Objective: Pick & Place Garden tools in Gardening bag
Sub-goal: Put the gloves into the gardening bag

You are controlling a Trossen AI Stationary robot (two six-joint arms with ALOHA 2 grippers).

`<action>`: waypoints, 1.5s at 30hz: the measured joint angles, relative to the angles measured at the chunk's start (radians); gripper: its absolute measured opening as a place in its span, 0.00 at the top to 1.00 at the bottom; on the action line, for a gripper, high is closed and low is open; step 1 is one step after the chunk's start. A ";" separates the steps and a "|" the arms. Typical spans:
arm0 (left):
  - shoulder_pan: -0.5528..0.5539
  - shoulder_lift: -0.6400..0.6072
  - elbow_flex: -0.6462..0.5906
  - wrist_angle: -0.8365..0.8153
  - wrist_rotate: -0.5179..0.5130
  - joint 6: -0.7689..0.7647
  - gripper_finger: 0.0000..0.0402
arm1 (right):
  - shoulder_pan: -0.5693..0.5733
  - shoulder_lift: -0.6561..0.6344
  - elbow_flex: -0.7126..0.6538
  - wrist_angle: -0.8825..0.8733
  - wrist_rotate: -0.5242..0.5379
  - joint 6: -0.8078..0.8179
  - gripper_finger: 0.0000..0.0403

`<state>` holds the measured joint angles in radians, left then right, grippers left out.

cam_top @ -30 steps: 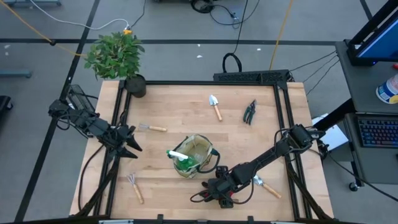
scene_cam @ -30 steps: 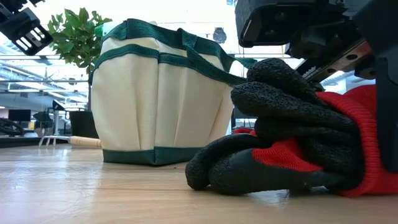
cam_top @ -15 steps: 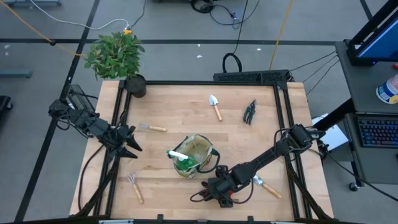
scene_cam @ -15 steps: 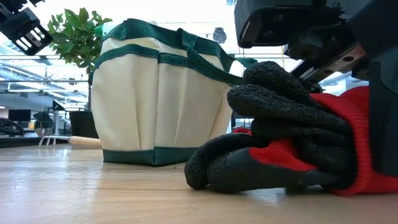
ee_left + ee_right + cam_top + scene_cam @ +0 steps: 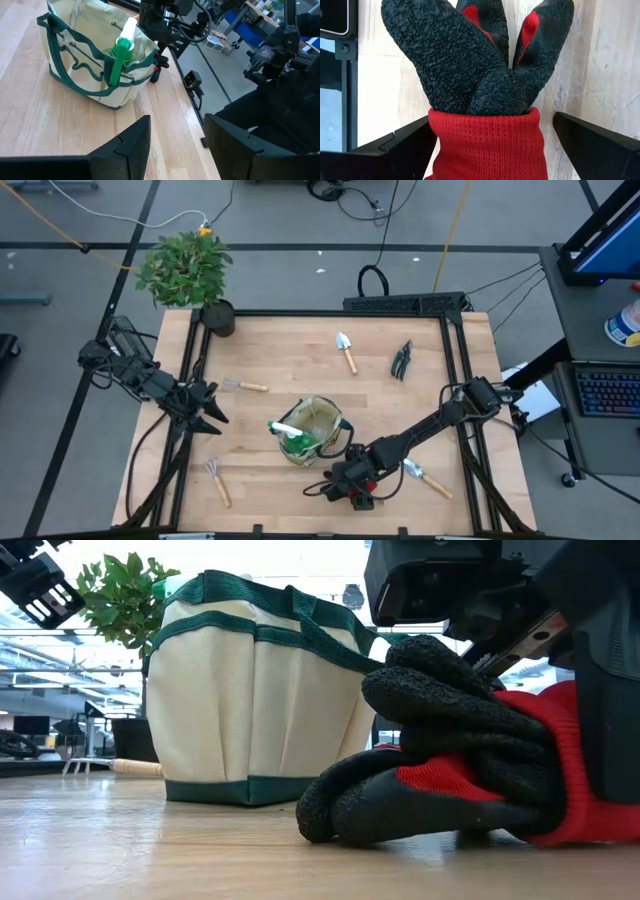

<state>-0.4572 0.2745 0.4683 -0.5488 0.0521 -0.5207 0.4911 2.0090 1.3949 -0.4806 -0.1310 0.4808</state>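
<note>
Wooden counter (image 5: 300, 360): spray bottle (image 5: 292, 436) bagged in gardening bag (image 5: 318, 420); rake (image 5: 218, 480), trowels, shears (image 5: 402, 360) remain. Right hand (image 5: 345, 485) spread around gloves (image 5: 470, 755); left hand (image 5: 212, 420) half-parted, empty.

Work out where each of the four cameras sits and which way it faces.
High: overhead, looking down on the table, both arms in view.
Low: at tabletop height, facing the gardening bag and gloves.
Left wrist: behind the left tool, facing the bag.
Right wrist: behind the right tool, on the gloves.
All four show the gloves.
</note>
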 joint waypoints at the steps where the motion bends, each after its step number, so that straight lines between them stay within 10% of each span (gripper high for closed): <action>1: 0.000 0.000 0.000 0.000 0.000 0.000 0.53 | 0.000 0.000 0.000 -0.001 0.000 -0.002 0.04; 8: 0.000 0.000 0.000 0.000 0.000 0.000 0.53 | -0.001 0.000 -0.001 -0.010 0.003 -0.004 0.18; 21: 0.000 0.000 0.000 0.000 -0.001 -0.009 0.53 | -0.001 -0.045 -0.006 -0.049 -0.060 -0.026 0.84; 31: 0.000 0.000 0.000 0.003 -0.002 -0.002 0.53 | -0.033 -0.307 -0.005 0.038 -0.122 0.006 0.85; 45: 0.000 0.000 0.000 0.012 -0.027 0.000 0.53 | -0.212 -0.419 0.000 0.498 0.219 -0.099 0.85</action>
<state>-0.4572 0.2749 0.4683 -0.5365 0.0246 -0.5209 0.2791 1.5902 1.3944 0.0173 0.0882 0.3819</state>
